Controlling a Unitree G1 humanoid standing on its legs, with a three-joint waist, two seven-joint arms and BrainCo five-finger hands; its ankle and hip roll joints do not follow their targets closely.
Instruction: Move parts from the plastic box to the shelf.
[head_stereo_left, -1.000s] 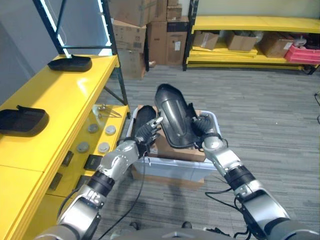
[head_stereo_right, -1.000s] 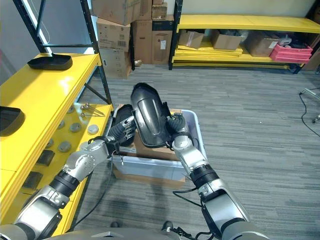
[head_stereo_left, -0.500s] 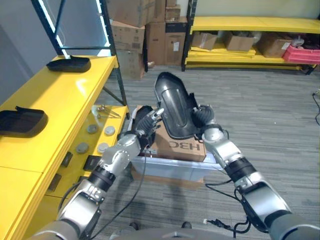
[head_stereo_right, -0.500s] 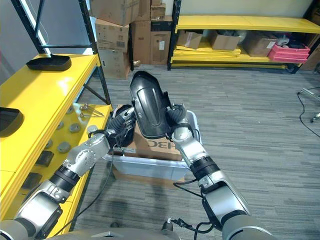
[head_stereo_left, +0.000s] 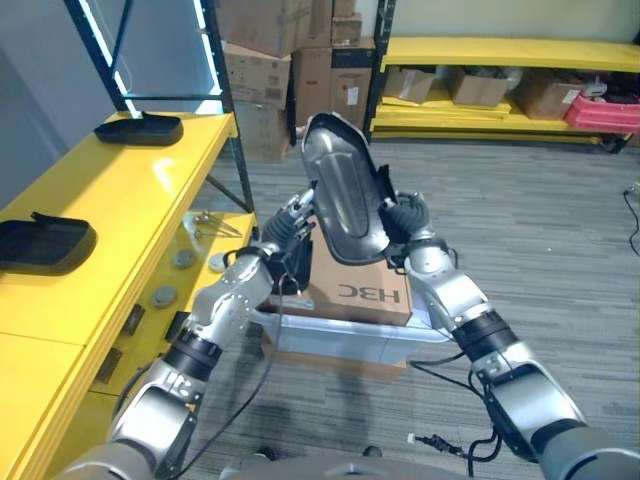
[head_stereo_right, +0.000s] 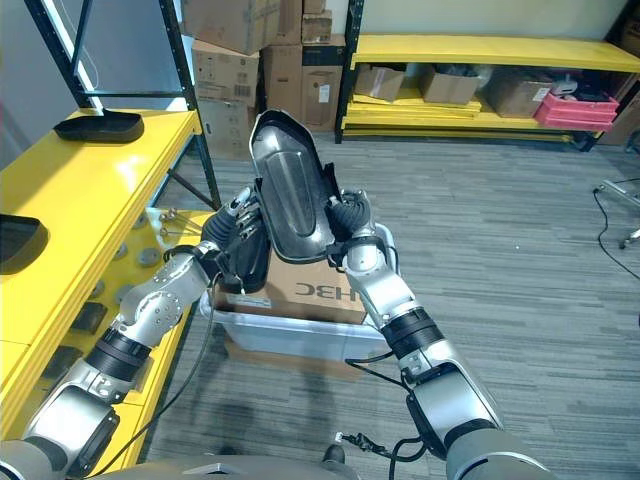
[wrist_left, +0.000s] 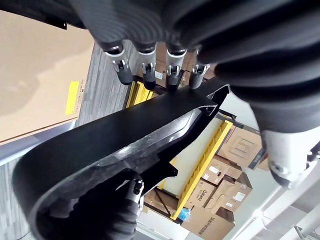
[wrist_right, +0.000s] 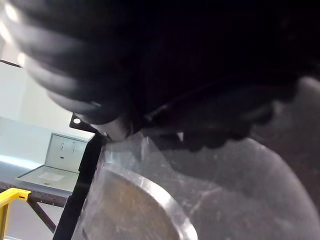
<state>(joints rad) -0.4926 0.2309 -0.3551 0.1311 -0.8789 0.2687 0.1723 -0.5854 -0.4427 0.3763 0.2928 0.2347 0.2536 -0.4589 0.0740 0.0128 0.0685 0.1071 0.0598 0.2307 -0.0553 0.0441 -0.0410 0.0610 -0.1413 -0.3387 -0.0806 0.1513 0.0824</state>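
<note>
- So the big black molded part is up in the air between both hands, held above the plastic box, standing roughly on end and leaning a bit. It's not on the shelf yet; the shelf sits off to the robot's left.
- Biggest risk imo: it's a long, smooth, curved shell held mostly from its sides and lower half. If either hand eases off while swinging left, I'd expect it to pivot or slide out and drop back onto the cardboard box in the bin.
- Second worry: the tall upper end could clip the black shelf upright on the way over, since that post stands at the far corner of the shelf surface.
- Third: there are already two black parts on the shelf, one at the far end and one nearer. Setting this one down on top of either would leave it rocking, so I'd aim for the bare yellow stretch between them.
- Left hand: fingers look fairly straight, laid along one side of the part with the rim running just below the tips, more bracing than gripping.
- Right hand: pressed against the opposite side, lower down. Its wrist view is dark, so I honestly can't tell whether those fingers are wrapped around the edge or just flat on it.
</note>
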